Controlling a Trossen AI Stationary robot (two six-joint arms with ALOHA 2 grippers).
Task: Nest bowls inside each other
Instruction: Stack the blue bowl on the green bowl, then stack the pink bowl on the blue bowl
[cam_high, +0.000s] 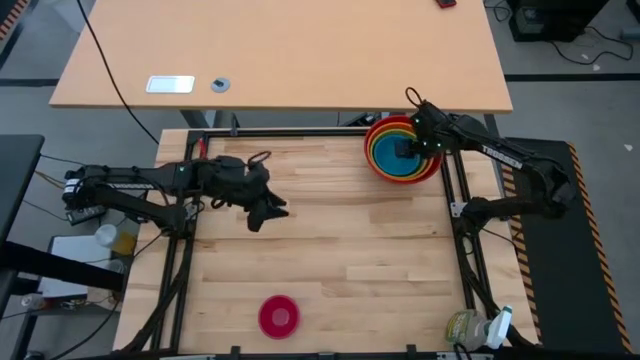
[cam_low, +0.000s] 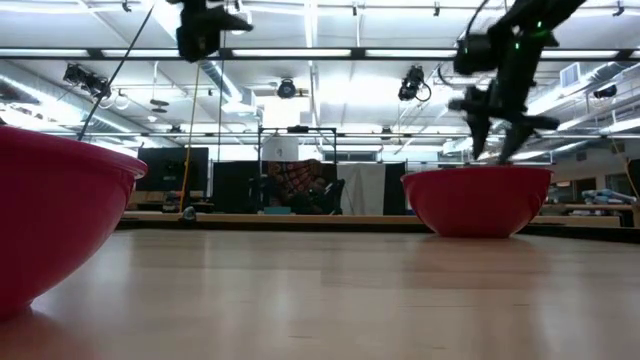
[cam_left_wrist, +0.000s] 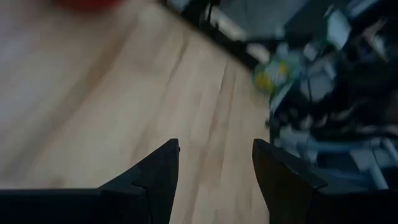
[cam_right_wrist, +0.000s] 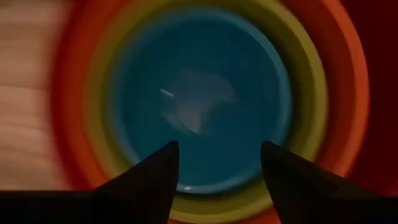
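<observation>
A stack of nested bowls (cam_high: 402, 150) stands at the table's far right, with red outermost, then orange, lime green and blue (cam_right_wrist: 199, 99) innermost. The red bowl's base (cam_low: 478, 225) rests on the table. My right gripper (cam_right_wrist: 217, 162) hangs open just above the blue bowl, touching nothing, and in the low view it is above the red rim (cam_low: 497, 130). A magenta pink bowl (cam_high: 279, 316) sits alone near the table's near edge, and it looms at the left of the low view (cam_low: 50, 230). My left gripper (cam_high: 268, 210) moves part open over the table's left middle.
Black frame rails (cam_high: 463, 230) run along the table's sides. A green-labelled bottle (cam_high: 470, 328) lies off the near right corner. A light desk (cam_high: 300, 50) stands beyond the far edge. Bare wood (cam_high: 350, 250) lies between the stack and the pink bowl.
</observation>
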